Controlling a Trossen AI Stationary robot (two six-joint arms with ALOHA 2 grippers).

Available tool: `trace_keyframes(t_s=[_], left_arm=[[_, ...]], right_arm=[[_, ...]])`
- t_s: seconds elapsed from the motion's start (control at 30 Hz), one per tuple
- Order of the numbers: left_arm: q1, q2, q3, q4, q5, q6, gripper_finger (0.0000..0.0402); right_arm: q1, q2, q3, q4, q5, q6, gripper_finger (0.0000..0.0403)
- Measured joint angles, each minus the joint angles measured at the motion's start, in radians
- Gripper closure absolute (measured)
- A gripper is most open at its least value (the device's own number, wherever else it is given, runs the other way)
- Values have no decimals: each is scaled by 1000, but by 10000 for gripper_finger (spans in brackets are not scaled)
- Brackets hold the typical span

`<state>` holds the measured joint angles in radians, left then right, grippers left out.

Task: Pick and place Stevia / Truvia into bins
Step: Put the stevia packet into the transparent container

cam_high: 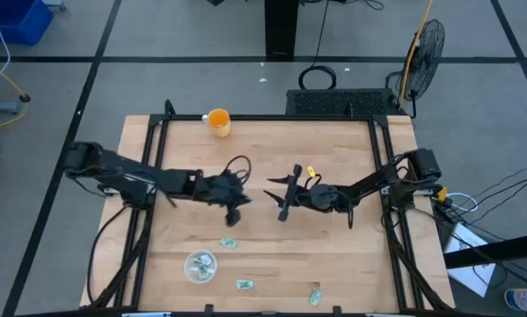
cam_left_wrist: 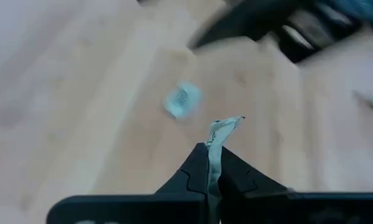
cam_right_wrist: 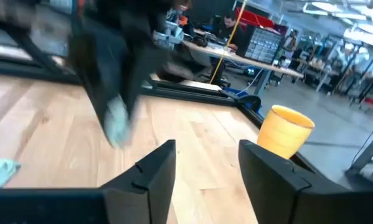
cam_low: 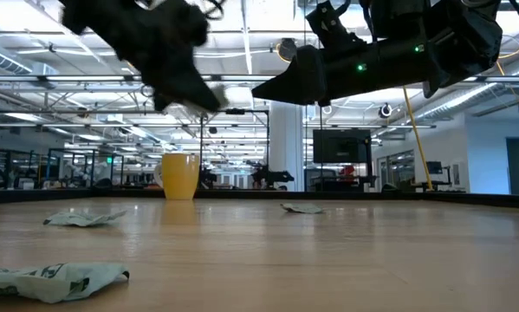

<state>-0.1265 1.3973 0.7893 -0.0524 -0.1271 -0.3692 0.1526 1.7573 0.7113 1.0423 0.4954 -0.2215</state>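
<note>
Keep the left gripper (cam_left_wrist: pixel 212 163) clamped on the sachet (cam_left_wrist: pixel 221 129) held above mid-counter (cam_high: pixel 333 255), carry it near and slightly left over the clear cup (cam_high: pixel 200 266), release low inside the rim, leaving the right gripper (cam_right_wrist: pixel 206 168), jaws apart and empty, hanging clear.

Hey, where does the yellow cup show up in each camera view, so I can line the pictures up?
High view: yellow cup at the table's far edge, left of centre.
Low view: it stands upright in the background, left of centre.
Left wrist view: not in it.
Right wrist view: at right, past the right gripper, whose jaws stand open.
Shared landmark: the left gripper, shut on a sachet, hangs mid-table.
</note>
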Motion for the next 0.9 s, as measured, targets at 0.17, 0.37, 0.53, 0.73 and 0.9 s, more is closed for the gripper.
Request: trace_keyframes(t_s=[0.17,0.37,0.53,0.73,0.9], left_arm=[[-156,-126,1,-240,114,-114,394],[-454,-125,0,-399,80,-306,391],[-626,-55,0,-335,5,-461,394],[-681,50,1,-273,4,-555,355],[-654,112,-1,-285,86,-611,338]], right_arm=[[2,0,0,-1,3,-31,228],[-4,0,-1,-18,3,-33,230],[-11,0,-1,-30,6,-34,230],[-14,0,-1,-37,5,-34,230],[-14,0,-1,-70,5,-34,231]])
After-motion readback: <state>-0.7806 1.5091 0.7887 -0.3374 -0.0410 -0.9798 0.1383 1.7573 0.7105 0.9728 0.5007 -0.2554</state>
